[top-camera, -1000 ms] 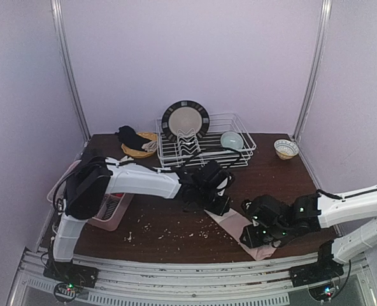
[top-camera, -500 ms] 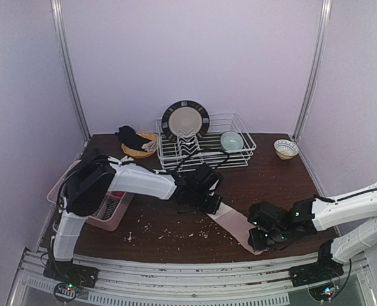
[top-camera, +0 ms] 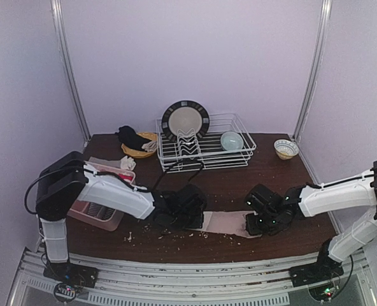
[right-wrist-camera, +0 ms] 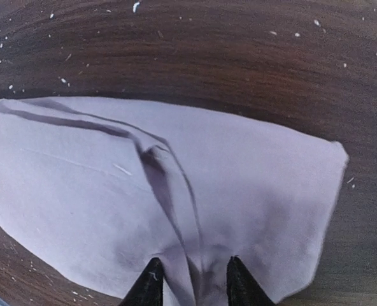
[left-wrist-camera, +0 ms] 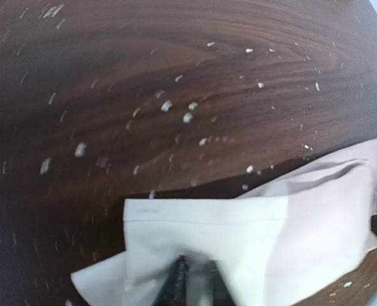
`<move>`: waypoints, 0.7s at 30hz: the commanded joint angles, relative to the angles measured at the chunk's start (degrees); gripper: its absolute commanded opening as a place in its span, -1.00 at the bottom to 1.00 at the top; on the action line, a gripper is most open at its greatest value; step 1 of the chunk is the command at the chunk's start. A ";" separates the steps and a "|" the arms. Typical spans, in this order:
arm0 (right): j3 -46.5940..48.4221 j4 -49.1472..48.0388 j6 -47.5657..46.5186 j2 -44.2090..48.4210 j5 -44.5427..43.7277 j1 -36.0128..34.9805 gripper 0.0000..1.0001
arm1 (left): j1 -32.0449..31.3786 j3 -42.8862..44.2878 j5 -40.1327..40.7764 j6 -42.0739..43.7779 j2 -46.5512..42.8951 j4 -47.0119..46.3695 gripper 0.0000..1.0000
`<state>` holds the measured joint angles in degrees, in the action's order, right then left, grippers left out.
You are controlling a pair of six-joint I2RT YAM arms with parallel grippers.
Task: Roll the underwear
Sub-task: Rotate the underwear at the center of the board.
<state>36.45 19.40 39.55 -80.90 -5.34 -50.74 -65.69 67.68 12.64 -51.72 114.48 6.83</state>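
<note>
Underwear [top-camera: 228, 222]: a pale pink strip lying flat on the near middle of the bench [top-camera: 265, 175], stretched between the two hands.
Left hand [left-wrist-camera: 193, 282]: fingers pressed together on the cloth at its left end.
Right hand [right-wrist-camera: 192, 285]: fingers a little apart, with a raised fold of the right end lying loose between them.
Step in hand: in my judgement, spreading the cloth before the roll.
To do it well: pull both ends evenly and low, so that the slanting crease by the right hand goes flat. Then roll tight and straight from one short end.
Crumbs [left-wrist-camera: 176, 105]: scattered on the wood, better not rolled inside.

White arms [top-camera: 115, 194] with black joints and black end effectors [left-wrist-camera: 195, 266].
</note>
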 commanded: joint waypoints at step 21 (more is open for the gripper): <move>-2.84 1.08 7.53 5.79 -1.94 -13.07 -0.60 | 9.70 12.05 -13.29 24.14 2.96 10.95 -0.37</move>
<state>34.98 21.17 44.21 -73.60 -4.75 -63.29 -57.91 77.56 4.67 -29.82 112.51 17.63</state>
